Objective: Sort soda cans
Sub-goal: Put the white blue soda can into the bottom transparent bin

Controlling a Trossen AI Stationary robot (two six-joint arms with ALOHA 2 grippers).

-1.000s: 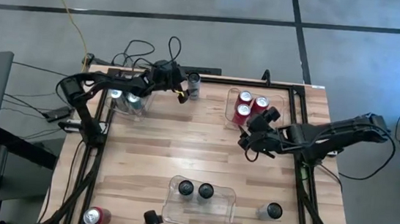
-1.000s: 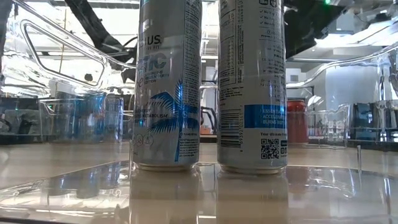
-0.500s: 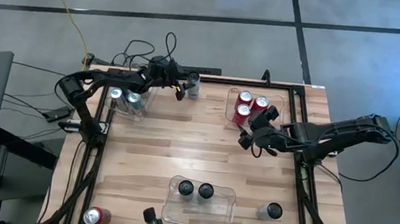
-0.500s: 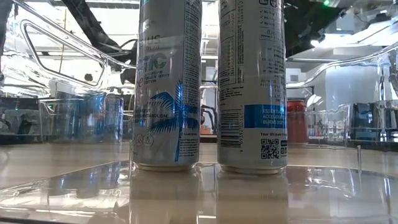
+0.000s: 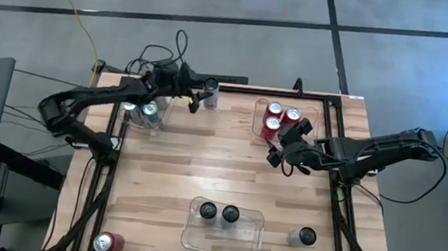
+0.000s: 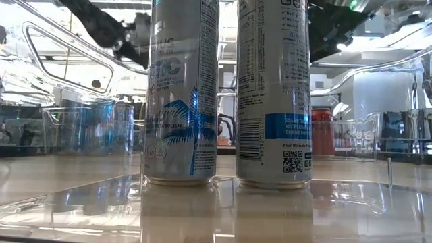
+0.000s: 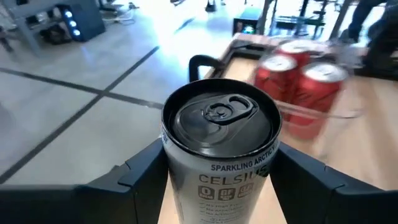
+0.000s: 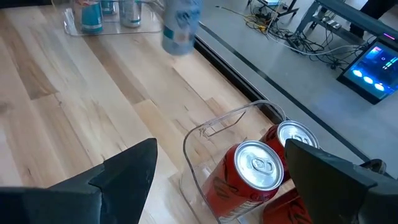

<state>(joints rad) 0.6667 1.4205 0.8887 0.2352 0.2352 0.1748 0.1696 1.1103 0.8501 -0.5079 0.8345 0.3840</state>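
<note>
left gripper (image 5: 202, 99): upper centre of the high view, clamped on a silver-blue can (image 7: 219, 155). right gripper (image 5: 284, 158): right of centre, fingers apart, nothing held, just below the bin of red cans (image 5: 277, 118). three silver-blue cans (image 5: 140, 112) binned upper left; two black cans (image 5: 219, 213) binned at lower centre.

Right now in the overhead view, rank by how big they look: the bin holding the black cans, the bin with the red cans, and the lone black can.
1. Bin with black cans
2. Bin with red cans, partly hidden by the right gripper
3. Lone black can
</note>
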